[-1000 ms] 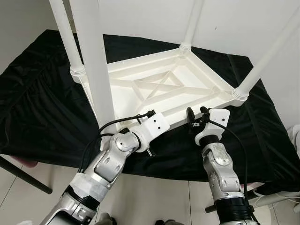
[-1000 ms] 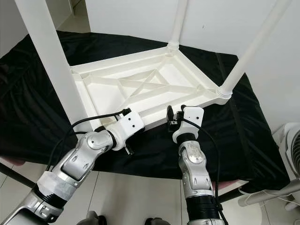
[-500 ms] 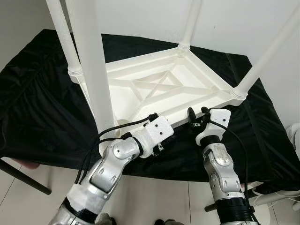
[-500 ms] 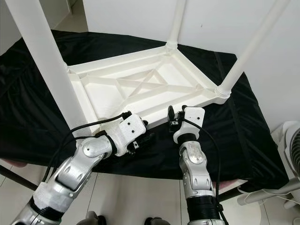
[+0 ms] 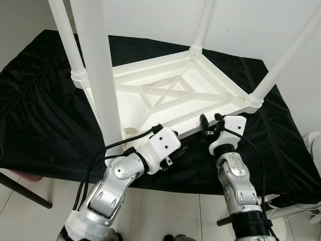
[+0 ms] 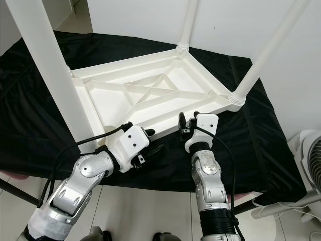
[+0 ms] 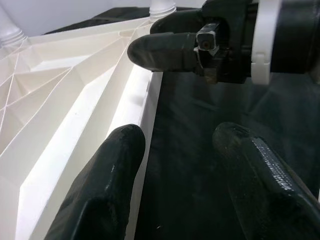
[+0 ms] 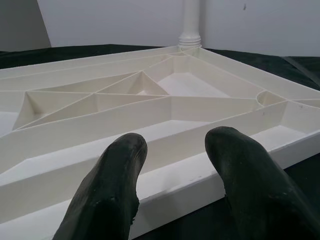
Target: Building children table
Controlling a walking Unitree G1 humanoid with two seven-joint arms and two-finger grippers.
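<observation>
**Both grippers waiting open at the near rim of the upturned table**

The left gripper (image 7: 175,165) is standing open, its two black fingers (image 7: 107,195) spread apart with nothing between them. One finger is over the top of the near rim of the white children's table (image 5: 170,95); the other is hovering over the black cloth (image 5: 45,115) just beside that rim. The left arm is reaching forward and inward, elbow bent, wrist turned so the fingers are pointing along the rim toward the right gripper.

The right gripper (image 8: 175,165) is also open and holding nothing, its fingertips (image 8: 117,165) reaching over the same rim, whether touching it cannot be told. The right arm is rising almost straight up from below, forearm upright.

The table is lying upside down on the cloth ahead of both grippers, its ribbed underside facing up and its four white legs (image 5: 98,70) standing upward from the corners.
</observation>
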